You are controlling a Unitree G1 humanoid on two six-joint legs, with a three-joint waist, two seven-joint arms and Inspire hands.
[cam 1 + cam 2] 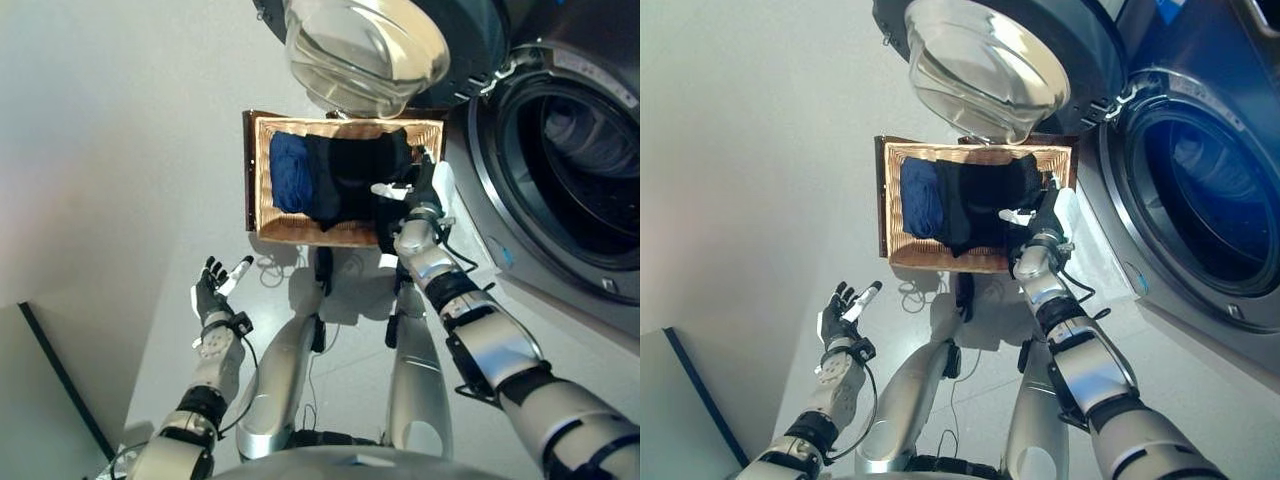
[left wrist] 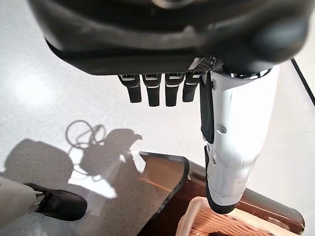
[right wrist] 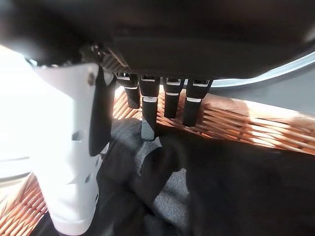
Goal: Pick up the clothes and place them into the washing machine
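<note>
A wicker basket (image 1: 300,235) stands on the floor and holds a blue garment (image 1: 290,172) beside black clothes (image 1: 350,170). My right hand (image 1: 425,190) reaches over the basket's right end, open, its white-covered thumb pointing across the black clothes. In the right wrist view its fingers (image 3: 147,98) hang straight down, and one fingertip touches the black cloth (image 3: 206,182). The washing machine's drum (image 1: 575,160) stands open to the right of the basket. My left hand (image 1: 212,290) hovers open over the floor, well short of the basket, holding nothing.
The machine's round glass door (image 1: 365,45) is swung open above the basket's far edge. The basket rests on a dark brown base (image 2: 162,187). Pale floor lies to the left and in front of the basket.
</note>
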